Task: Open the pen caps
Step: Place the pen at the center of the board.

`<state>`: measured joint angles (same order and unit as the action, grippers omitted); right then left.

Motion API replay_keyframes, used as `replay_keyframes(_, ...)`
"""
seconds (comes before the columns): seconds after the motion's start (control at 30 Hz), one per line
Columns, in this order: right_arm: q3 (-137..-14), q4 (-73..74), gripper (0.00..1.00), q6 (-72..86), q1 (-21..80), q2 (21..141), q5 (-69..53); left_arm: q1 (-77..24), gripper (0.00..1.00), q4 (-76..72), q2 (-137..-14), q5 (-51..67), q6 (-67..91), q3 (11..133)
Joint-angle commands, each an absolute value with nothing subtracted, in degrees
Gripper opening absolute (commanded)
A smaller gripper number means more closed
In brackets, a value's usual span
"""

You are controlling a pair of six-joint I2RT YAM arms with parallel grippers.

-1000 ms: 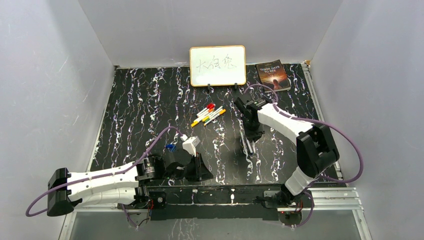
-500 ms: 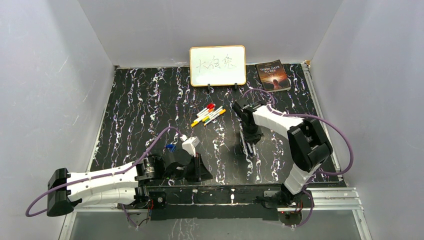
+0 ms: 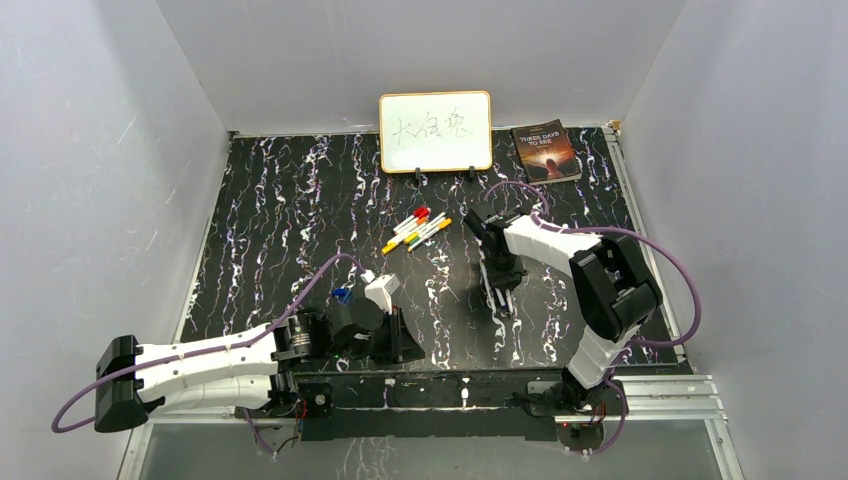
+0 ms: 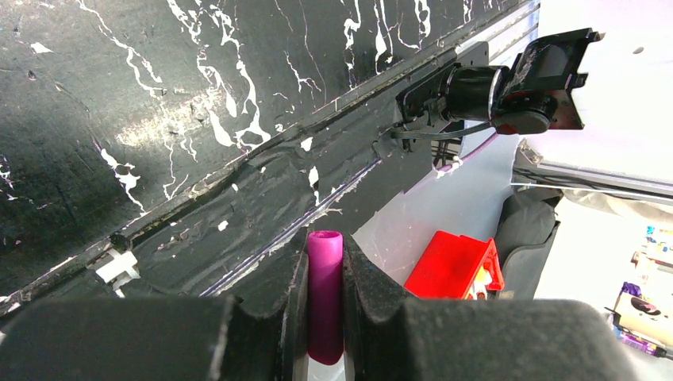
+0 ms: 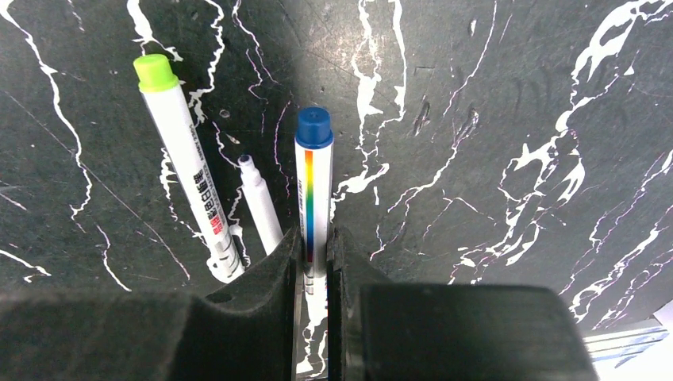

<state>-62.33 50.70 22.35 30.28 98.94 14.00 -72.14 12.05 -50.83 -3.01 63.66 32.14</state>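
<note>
My left gripper is shut on a purple pen cap, held over the table's near edge; in the top view this gripper sits by the arm bases. Low over the table, my right gripper is shut on a white pen with a blue end. Beside that pen lie a green-ended pen and a slim uncapped pen. From above, the right gripper stands right of centre. Several capped pens lie in a pile behind it.
A small whiteboard stands at the back edge with a book to its right. A small blue piece lies by the left arm. Beyond the near edge, off the table, is a red box.
The right arm's elbow has swung left and its wrist has come down over the pens. The left arm and its purple cap have not moved.
</note>
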Motion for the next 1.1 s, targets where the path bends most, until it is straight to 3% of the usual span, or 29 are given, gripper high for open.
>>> replay_keyframes(0.0,-62.0,48.5,0.00,22.2,30.4,98.7,15.4,-72.3,0.01,11.8,-51.0,-3.2,63.2,33.9)
replay_keyframes(0.1,-62.0,48.5,0.00,22.1,30.5,98.9,15.6,-72.4,0.01,11.8,-51.2,-3.2,63.1,34.1)
replay_keyframes(0.3,-61.9,48.4,0.16,22.3,30.5,99.0,15.2,-72.4,0.01,11.7,-51.3,-3.2,63.2,34.1)
replay_keyframes(0.97,-61.4,47.9,0.21,22.7,30.5,97.6,12.2,-69.6,0.02,34.3,-56.9,-11.1,63.8,43.0)
replay_keyframes(1.07,-61.7,48.4,0.28,23.0,30.4,96.4,12.0,-67.3,0.02,38.1,-60.9,-11.3,60.2,46.8)
